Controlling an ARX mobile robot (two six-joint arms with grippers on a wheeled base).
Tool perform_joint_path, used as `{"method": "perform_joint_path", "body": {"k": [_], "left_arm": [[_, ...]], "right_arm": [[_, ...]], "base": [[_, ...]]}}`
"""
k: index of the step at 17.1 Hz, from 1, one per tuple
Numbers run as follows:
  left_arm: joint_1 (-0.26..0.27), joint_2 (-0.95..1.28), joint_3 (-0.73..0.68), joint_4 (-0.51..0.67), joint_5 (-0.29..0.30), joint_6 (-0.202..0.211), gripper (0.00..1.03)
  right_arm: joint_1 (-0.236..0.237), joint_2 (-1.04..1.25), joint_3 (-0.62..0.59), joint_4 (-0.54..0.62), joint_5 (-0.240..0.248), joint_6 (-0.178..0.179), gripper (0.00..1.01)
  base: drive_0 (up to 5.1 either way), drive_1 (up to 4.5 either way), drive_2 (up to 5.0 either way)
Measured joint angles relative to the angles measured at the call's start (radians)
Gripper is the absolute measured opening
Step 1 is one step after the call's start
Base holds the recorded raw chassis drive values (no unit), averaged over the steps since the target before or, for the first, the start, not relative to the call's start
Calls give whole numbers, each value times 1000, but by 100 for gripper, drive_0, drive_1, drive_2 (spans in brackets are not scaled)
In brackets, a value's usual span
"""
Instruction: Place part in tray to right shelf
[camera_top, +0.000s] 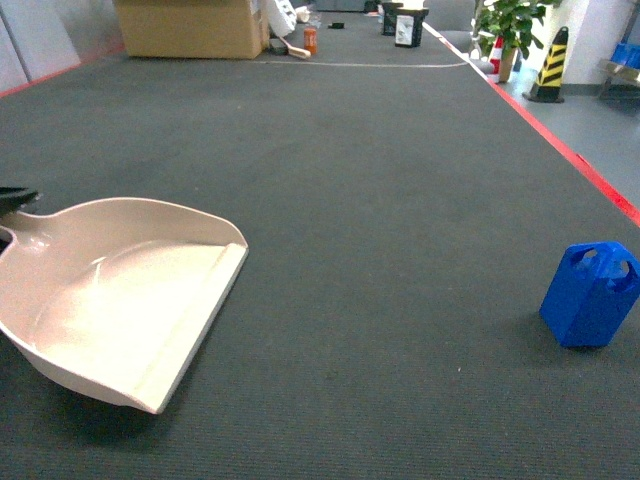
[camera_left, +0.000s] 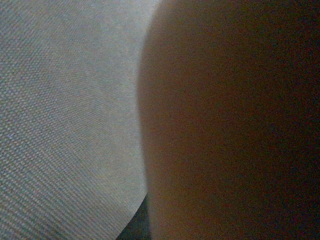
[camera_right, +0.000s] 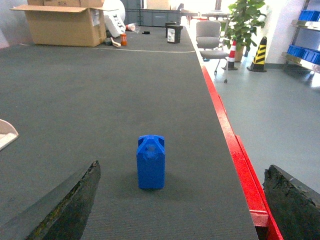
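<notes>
Jaws on my right arm (camera_right: 180, 200) stand spread wide and released, the part (camera_right: 150, 162) upright on the dark tabletop (camera_right: 100, 100) just ahead between them, not yet touched. My left jaws (camera_top: 14, 198) sit at the tray (camera_top: 120, 300) handle, and they grip it. Nothing is loaded; pickup, drop into the tray and carrying it to the shelf all remain, I judge.

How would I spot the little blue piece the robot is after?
Look at the dark grey carpeted tabletop bordered on the right by a red stripe. Near that stripe stands the blue part, alone and upright. It is the only bright-blue block on the carpet, with holes through its peaked top, far from the cream tray.
</notes>
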Motion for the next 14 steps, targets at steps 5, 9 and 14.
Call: {"method": "perform_joint_path", "body": {"k": [5, 9, 14], "left_arm": [[-2, -57, -44, 36, 0, -8, 15], [-16, -137, -87, 70, -5, -38, 15], [-478, -277, -241, 68, -261, -288, 14]], "right_arm": [[0, 0, 0, 0, 0, 0, 98], [0, 0, 0, 0, 0, 0, 98], [0, 0, 0, 0, 0, 0, 98]], "base": [[0, 0, 0], [0, 0, 0], [0, 0, 0]]}}
